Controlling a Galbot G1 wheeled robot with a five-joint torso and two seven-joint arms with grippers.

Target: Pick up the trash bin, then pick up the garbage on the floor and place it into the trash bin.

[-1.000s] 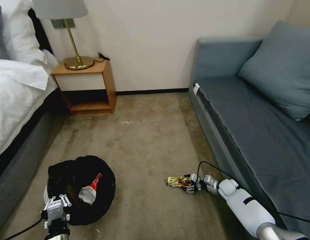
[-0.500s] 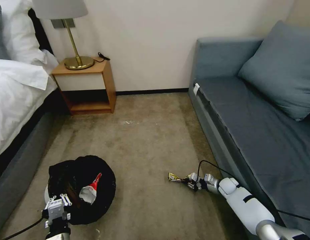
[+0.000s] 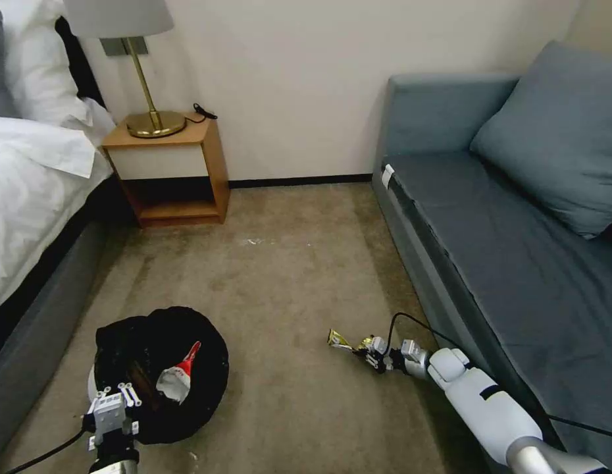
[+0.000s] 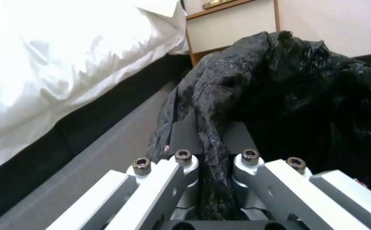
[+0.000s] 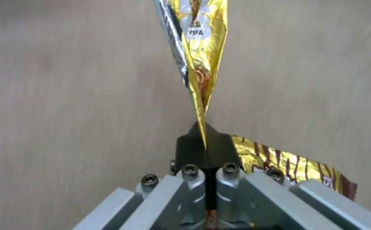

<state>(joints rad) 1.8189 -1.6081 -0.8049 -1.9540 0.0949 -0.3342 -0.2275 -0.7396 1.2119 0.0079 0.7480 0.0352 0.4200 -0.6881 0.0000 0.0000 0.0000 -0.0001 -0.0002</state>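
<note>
The trash bin (image 3: 187, 336), round and lined with a crinkled black bag, sits low at the left in the head view. A red-and-white wrapper (image 3: 176, 378) lies inside it. My left gripper (image 3: 115, 403) is shut on the bin's near rim; the left wrist view shows the black bag (image 4: 219, 105) pinched between its fingers (image 4: 181, 137). By the sofa's foot my right gripper (image 3: 366, 351) is shut on a gold-brown snack wrapper (image 3: 340, 341), a piece of the garbage. In the right wrist view the gold wrapper (image 5: 198, 48) sticks out from the closed fingertips (image 5: 190, 147) above the carpet.
A grey-blue sofa (image 3: 516, 250) runs along the right, close beside my right arm. A bed (image 3: 29, 197) with white linen lines the left, next to the bin. A wooden nightstand (image 3: 171, 171) with a brass lamp stands at the far wall. Beige carpet (image 3: 286, 263) lies open between them.
My right gripper closed on the gold wrapper and lifted it off the carpet; the wrapper now hangs folded and narrow instead of lying flat. The left gripper and bin stayed still.
</note>
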